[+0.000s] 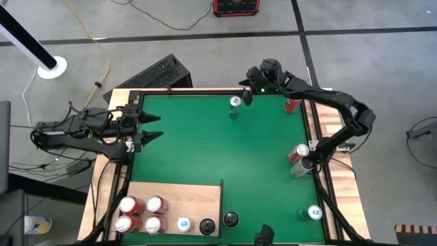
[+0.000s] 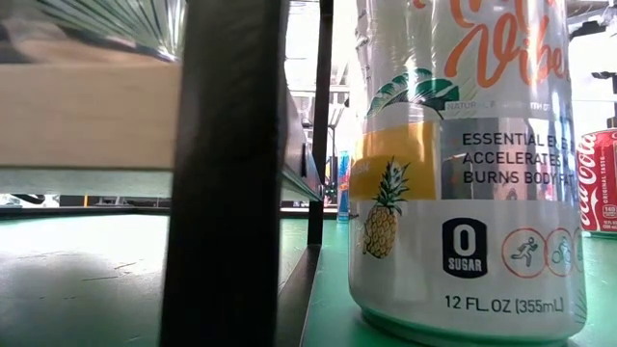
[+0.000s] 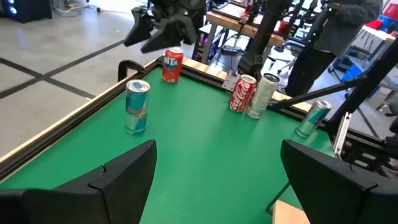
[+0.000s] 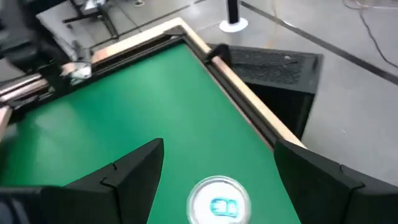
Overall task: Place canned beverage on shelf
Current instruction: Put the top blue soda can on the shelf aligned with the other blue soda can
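Even bright light; right wrist view motion-blurred.

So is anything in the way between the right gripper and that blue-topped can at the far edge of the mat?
Nothing visible. The right gripper hangs open just beside and above the blue-topped can, and the right wrist view shows the can top between its fingers, with only bare green mat around it.

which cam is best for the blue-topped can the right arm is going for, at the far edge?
Right wrist view: the blue-topped can sits between the right hand's open fingers, seen from above. High view shows it small beside that hand. Left wrist view shows its side. Low view: can't identify it.
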You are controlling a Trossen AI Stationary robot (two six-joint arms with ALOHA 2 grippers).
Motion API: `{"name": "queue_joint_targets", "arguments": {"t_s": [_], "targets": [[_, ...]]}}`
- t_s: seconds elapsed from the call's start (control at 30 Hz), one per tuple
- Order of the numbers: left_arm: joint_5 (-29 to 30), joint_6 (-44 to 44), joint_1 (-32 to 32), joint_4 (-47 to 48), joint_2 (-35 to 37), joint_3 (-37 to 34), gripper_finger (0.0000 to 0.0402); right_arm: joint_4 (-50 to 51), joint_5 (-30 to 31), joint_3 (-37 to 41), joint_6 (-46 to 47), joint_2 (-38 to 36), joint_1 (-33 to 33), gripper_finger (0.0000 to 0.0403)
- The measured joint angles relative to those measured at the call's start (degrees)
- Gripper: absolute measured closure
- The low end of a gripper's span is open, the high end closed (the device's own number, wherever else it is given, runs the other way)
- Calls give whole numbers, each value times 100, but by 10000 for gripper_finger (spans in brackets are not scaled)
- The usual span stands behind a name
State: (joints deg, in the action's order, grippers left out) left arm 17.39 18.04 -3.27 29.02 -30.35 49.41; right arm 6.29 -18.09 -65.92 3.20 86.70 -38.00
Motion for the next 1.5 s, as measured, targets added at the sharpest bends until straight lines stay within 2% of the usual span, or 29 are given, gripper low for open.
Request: {"name": "queue_joint_targets", "arguments": {"t_s": [0.2,0.53,0.63,0.83,1.27,1.5], "targets": [[24,-180,0,0,0,0,74,-189,93,128,-362,21,184,74],[22,-429,-1,4,-1,0,74,-75,176,148,-348,319,168,72],[22,-435,-2,15,0,0,75,-307,327,98,-302,450,201,72],[20,-427,-1,45,0,0,74,-234,613,113,-308,454,205,71],[17,-380,0,162,-2,0,74,-242,645,117,-363,452,236,71],[17,-378,0,151,-2,0,74,-206,1197,117,-123,452,258,60]]}}
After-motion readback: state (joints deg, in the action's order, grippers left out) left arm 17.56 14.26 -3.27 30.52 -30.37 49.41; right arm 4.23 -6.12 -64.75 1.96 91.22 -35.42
